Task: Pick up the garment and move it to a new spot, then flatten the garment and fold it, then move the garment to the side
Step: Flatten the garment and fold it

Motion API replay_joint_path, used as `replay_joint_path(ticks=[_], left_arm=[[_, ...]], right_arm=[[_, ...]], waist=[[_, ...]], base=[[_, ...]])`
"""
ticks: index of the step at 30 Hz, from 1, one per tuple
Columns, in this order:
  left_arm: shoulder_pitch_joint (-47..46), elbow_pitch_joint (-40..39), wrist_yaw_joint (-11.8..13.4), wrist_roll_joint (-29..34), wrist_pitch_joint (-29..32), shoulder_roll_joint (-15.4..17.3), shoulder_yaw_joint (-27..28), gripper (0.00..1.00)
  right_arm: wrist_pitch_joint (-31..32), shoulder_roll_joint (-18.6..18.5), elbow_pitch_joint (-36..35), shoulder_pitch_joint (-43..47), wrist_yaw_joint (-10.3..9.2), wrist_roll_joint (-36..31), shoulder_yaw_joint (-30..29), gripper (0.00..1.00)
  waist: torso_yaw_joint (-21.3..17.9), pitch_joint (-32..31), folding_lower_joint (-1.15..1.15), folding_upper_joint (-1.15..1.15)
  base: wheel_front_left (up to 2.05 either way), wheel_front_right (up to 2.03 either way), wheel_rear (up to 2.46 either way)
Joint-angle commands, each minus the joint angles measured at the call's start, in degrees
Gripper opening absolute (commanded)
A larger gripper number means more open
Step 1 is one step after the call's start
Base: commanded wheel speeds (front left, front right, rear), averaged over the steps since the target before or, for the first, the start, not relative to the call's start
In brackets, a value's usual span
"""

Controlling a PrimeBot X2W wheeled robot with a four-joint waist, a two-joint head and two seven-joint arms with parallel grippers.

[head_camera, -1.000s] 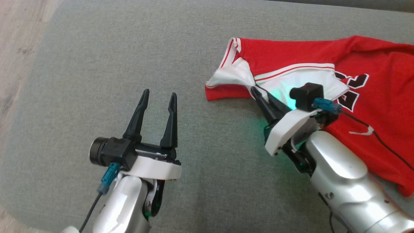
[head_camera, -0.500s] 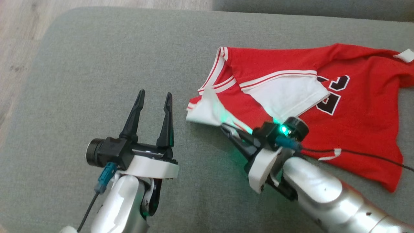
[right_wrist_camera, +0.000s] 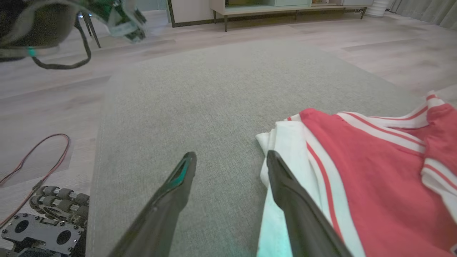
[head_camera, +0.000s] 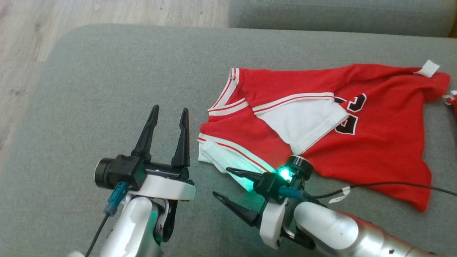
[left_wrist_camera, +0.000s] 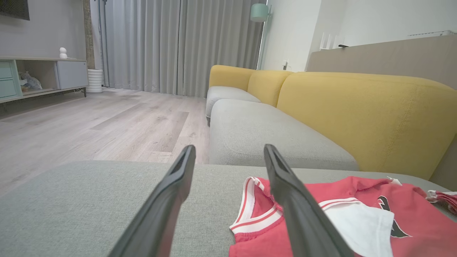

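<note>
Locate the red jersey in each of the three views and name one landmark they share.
Head view: red jersey centre-right, lying on the grey cushion.
Left wrist view: red jersey in the lower right corner.
Right wrist view: red jersey on the right side, reaching the bottom edge.
Shared landmark: its white-and-red striped trim.

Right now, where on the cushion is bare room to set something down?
Bare: the cushion left of the jersey, up to the floor, beyond the left end effector. Crowded: the right half, under the jersey, and around the right end effector.
</note>
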Motion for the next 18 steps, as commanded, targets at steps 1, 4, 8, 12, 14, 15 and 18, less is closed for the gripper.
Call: replay_joint_path(ticks=[1,4,8,12,14,15,18], left_arm=[[-0.47,-1.60,-0.17,0.68,-0.46,0.24,2.27,1.00],[0.07,-1.57,-0.22,0.93,-0.46,0.32,2.81,1.00],[0.82,-1.99,-0.12,1.18,-0.46,0.55,3.73,1.00],[1.35,-2.63,-0.18,1.35,-0.46,0.56,4.27,1.00],[1.51,-2.86,-0.22,1.41,-0.46,0.54,4.41,1.00],[1.57,-2.96,-0.24,1.43,-0.46,0.53,4.49,1.00],[1.69,-3.11,-0.37,1.54,-0.46,0.49,4.55,1.00]], right_arm=[[-0.68,0.40,-2.07,0.45,-0.04,0.94,-0.21,1.00],[-0.82,-0.66,-3.44,0.07,-0.04,2.26,-2.53,1.00],[-0.86,-1.81,-5.66,1.10,-0.04,0.71,-16.01,1.00],[-0.87,-1.52,-9.14,5.75,-0.04,-4.19,-34.52,1.00],[-0.87,-0.69,-11.26,8.97,-0.04,-7.31,-42.98,1.00],[-0.87,-0.05,-12.38,10.72,-0.04,-8.87,-46.79,1.00],[-0.88,2.34,-15.61,16.18,-0.04,-13.13,-56.14,1.00]], waist=[[-0.38,-0.60,0.00,0.00],[-1.24,-1.43,0.00,0.00],[-3.12,-2.17,0.00,0.00],[-5.05,-2.42,0.00,0.00],[-5.98,-2.47,0.00,0.00],[-6.45,-2.49,0.00,0.00],[-7.59,-2.43,0.00,0.00]], base=[[0.00,0.00,0.00],[0.00,0.00,0.00],[0.00,0.00,0.00],[0.00,0.00,0.00],[0.00,0.00,0.00],[0.00,0.00,0.00],[0.00,0.00,0.00]])
